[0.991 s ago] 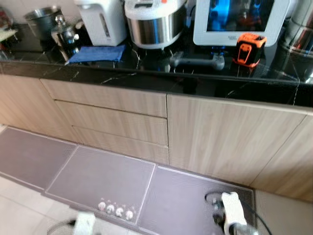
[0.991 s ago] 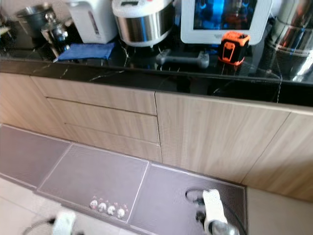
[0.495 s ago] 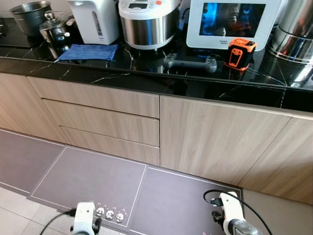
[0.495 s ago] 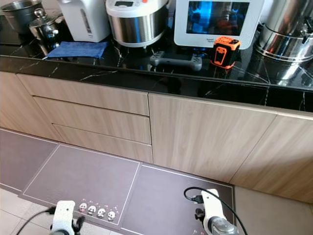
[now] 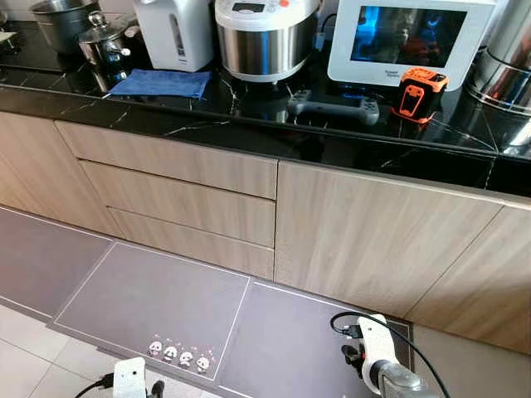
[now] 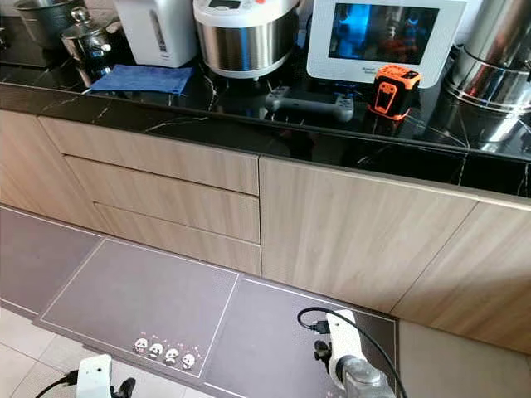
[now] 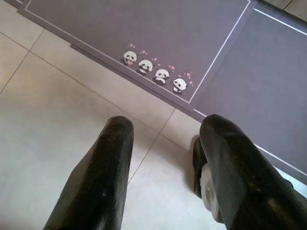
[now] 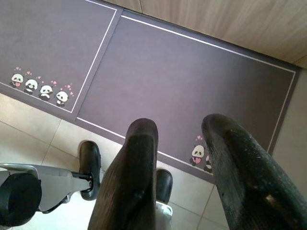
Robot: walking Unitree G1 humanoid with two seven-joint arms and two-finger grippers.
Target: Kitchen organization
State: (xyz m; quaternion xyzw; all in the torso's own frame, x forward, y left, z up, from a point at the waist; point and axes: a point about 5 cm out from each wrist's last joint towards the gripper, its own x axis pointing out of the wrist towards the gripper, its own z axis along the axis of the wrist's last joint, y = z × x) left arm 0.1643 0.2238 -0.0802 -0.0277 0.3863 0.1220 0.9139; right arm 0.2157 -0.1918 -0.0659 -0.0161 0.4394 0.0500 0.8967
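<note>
Since the earlier frame the camera has swung; the counter [image 5: 249, 124] sits slightly higher at the left. Head views: cloth [image 5: 162, 83] and tape measure [image 5: 412, 94] probably await sorting; approach squarely. Wrist views: left gripper [image 7: 163, 143] hangs released above the floor tiles, right gripper above the mat [image 8: 192, 76].

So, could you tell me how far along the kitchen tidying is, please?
Nothing looks done yet. The cloth, controller and orange tool lie loose on the counter. Nothing is in hand: the left claw hangs open over the floor tiles, the right claw over the mat.

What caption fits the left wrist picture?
Open left gripper hanging over pale floor tiles, near a purple mat with four pandas.
</note>
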